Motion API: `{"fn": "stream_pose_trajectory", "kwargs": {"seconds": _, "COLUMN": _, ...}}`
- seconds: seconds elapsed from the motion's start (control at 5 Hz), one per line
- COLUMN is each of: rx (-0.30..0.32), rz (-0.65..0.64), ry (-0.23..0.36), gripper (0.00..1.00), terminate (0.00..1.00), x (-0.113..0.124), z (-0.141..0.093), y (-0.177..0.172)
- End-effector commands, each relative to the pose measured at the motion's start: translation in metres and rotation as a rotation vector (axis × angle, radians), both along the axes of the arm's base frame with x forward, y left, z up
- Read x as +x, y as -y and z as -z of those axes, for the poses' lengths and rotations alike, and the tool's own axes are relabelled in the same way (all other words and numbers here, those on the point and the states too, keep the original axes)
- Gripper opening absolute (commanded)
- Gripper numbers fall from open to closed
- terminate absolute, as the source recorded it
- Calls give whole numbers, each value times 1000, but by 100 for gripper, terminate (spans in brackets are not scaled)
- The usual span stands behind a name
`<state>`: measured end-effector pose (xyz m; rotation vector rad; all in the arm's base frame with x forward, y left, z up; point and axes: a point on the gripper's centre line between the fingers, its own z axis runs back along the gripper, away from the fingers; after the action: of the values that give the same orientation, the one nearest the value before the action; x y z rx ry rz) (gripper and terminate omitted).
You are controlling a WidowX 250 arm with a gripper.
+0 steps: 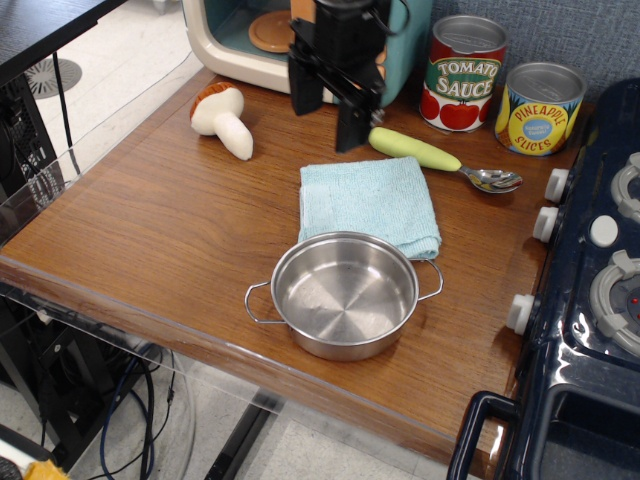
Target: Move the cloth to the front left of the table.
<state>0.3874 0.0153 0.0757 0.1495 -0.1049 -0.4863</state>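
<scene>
Observation.image shows my gripper (327,122) with jaws apart, empty, above the far edge of the light blue cloth (368,203). Nothing's grasped yet; I judge the whole move remains. That cloth's near edge touches the steel pot (343,293). Left of the pot, the table (150,230) lies bare to its plastic edge.

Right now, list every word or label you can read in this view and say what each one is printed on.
"TOMATO SAUCE": on the red and green tomato can at the back of the table.
"PINEAPPLE SLICES": on the yellow and blue pineapple can beside it; the small print in its blue centre badge is too small to read.
The orange buttons on the toy microwave show no readable marks.
Nothing else here, the cloth included, carries text.
</scene>
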Motion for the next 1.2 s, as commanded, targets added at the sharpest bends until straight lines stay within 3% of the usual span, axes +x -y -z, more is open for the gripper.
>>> {"fn": "stream_pose_trajectory", "kwargs": {"seconds": 0.0, "rx": 9, "rz": 67, "ry": 47, "gripper": 100, "terminate": 0, "x": 6, "z": 5, "y": 31}}
{"fn": "stream_pose_trajectory", "kwargs": {"seconds": 0.6, "rx": -33, "rz": 119, "ry": 4, "gripper": 100, "terminate": 0, "x": 0, "z": 52, "y": 25}}
{"fn": "stream_pose_trajectory", "kwargs": {"seconds": 0.8, "rx": -61, "rz": 96, "ry": 4, "gripper": 100, "terminate": 0, "x": -5, "z": 58, "y": 13}}
{"fn": "stream_pose_trajectory", "kwargs": {"seconds": 1.0, "rx": -38, "rz": 60, "ry": 12, "gripper": 100, "terminate": 0, "x": -10, "z": 59, "y": 0}}
